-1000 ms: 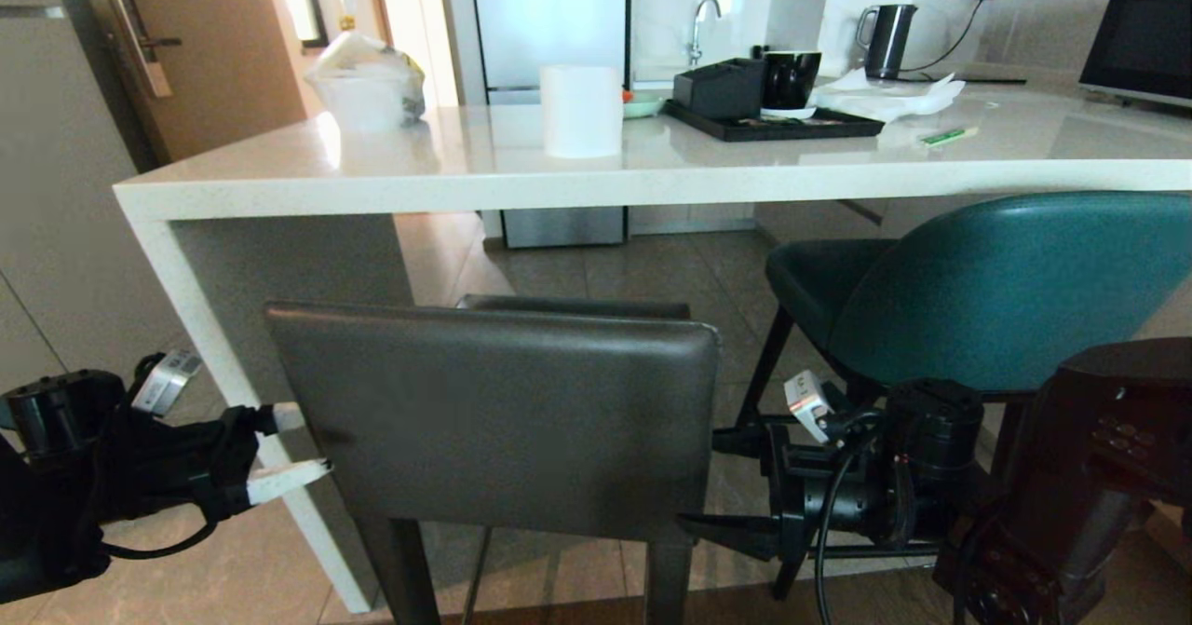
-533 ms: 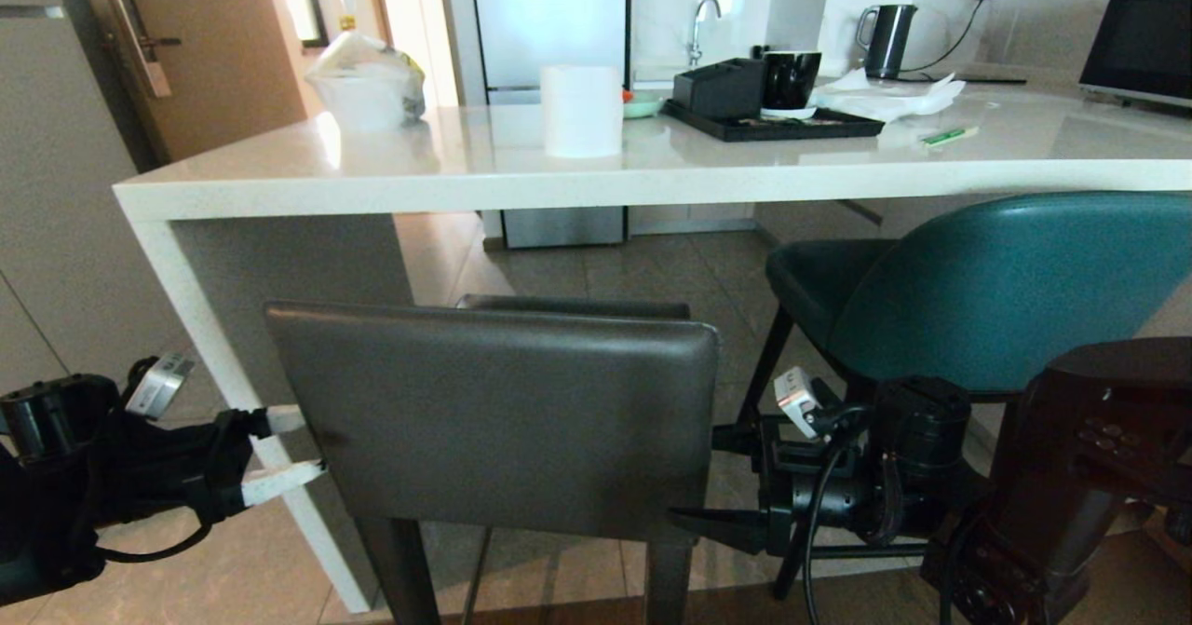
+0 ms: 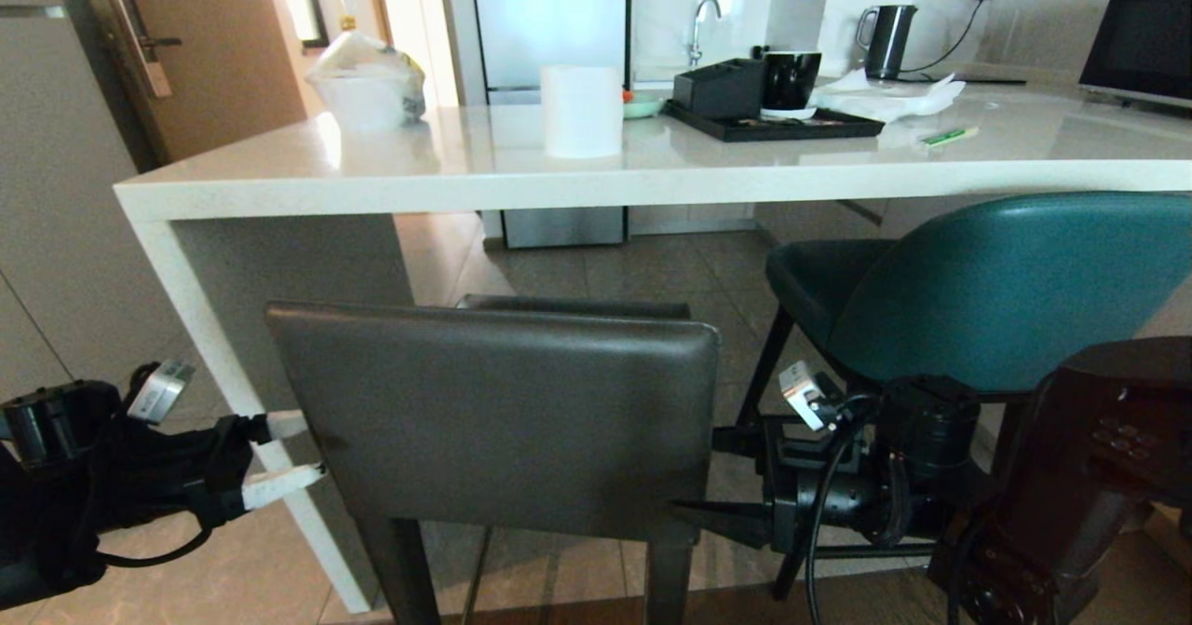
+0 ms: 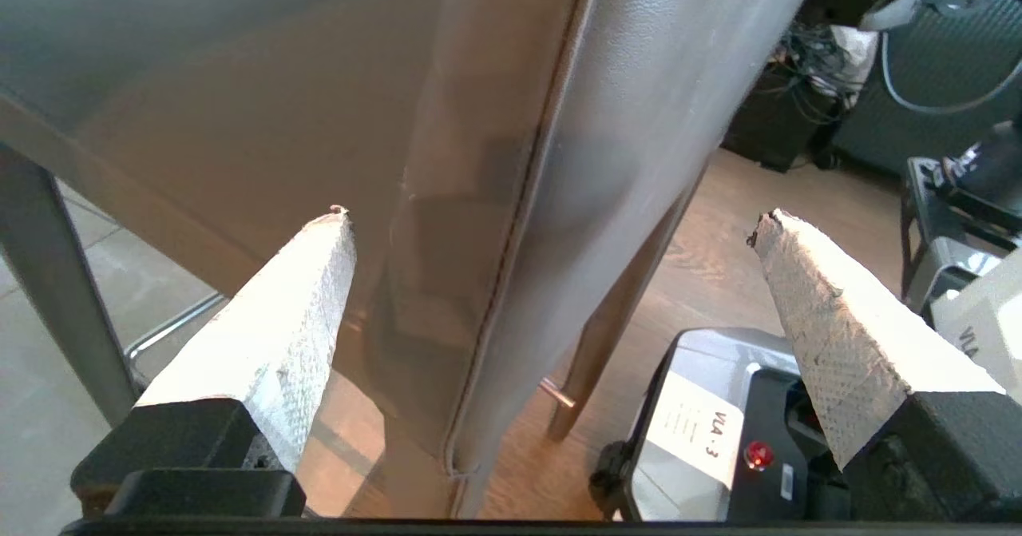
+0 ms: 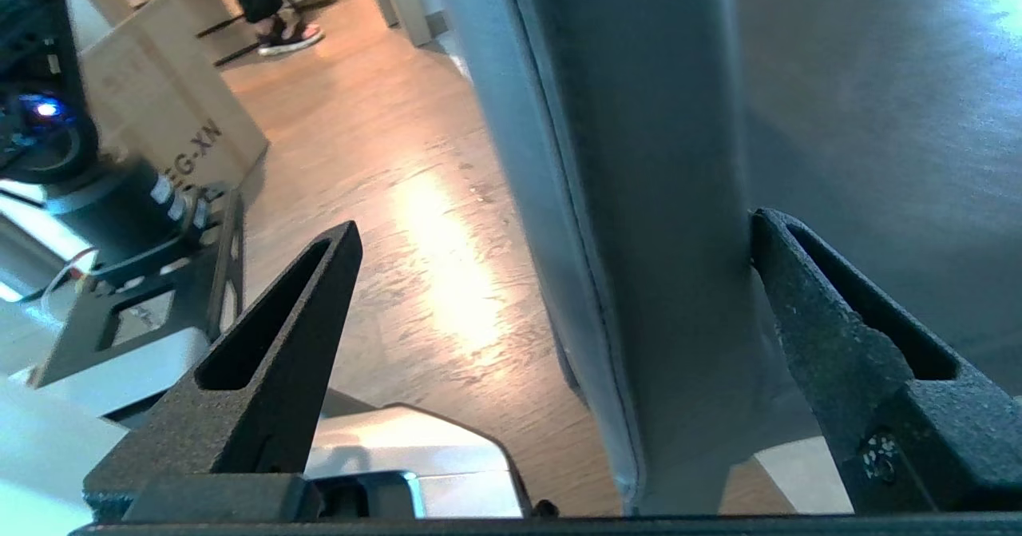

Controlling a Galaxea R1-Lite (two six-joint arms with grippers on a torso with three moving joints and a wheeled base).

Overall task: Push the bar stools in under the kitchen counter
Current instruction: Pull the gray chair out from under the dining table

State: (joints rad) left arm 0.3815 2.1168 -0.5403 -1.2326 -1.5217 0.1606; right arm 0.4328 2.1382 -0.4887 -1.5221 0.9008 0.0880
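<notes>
A white glossy worktop is seen across the upper half of the frame. On it are set a bagged white bowl at upper left, a white roll at centre, a black tray with a black cup, crumpled paper and a kettle. Below, two stools are carried by the tiled floor.

Black arms, white-taped left fingers

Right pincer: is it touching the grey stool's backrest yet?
Cannot tell. The right pincer stands open astride the grey stool's backrest edge in the right wrist view; one fingertip looks against it, unclear.
</notes>
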